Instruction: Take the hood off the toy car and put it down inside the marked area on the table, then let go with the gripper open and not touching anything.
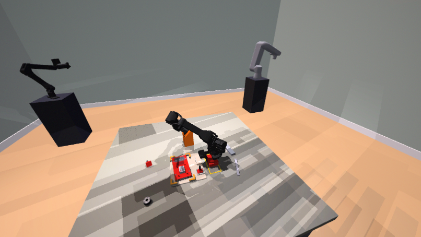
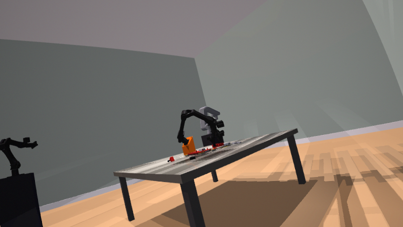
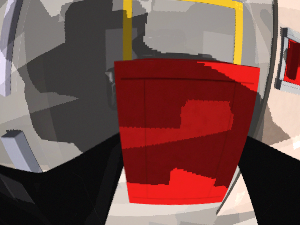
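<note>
while the gripper [image 1: 213,157] [image 2: 217,143] [image 3: 182,139] stood fairly wide, its fingers were shut on the hood [image 1: 212,162] [image 2: 218,145] [image 3: 185,116], one on each side. the hood was off the car [image 1: 177,169] [image 2: 197,152] and covered part of the yellow outline [image 1: 215,173] [image 3: 239,36] in the top and wrist views; whether it touched the table [image 1: 117,188] [image 2: 157,169] could not be told. two grey bars [image 1: 237,167] [image 3: 22,151] lay near the outline, on the side away from the car.
</note>
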`<state>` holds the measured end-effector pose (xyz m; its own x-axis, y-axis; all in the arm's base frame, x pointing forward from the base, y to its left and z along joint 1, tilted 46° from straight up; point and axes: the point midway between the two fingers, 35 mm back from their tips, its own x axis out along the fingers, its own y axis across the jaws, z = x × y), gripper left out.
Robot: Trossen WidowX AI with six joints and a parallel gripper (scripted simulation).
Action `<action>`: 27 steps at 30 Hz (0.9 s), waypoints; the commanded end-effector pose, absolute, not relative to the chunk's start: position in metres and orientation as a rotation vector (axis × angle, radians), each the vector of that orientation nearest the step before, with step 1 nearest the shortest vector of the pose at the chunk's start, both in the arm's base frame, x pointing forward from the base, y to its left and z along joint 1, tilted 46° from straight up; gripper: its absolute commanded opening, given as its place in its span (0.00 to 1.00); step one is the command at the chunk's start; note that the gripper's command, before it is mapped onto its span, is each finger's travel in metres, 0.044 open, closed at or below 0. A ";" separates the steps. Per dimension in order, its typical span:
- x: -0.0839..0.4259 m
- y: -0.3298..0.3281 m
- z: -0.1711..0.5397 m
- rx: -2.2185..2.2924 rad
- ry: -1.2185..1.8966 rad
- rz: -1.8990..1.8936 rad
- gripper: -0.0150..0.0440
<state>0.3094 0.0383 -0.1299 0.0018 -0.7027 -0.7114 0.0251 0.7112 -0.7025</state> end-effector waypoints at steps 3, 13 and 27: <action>0.309 0.035 -0.132 -0.598 1.472 -0.625 0.25; 0.309 0.032 -0.136 -0.598 1.472 -0.626 0.25; 0.309 0.027 -0.140 -0.598 1.472 -0.626 0.25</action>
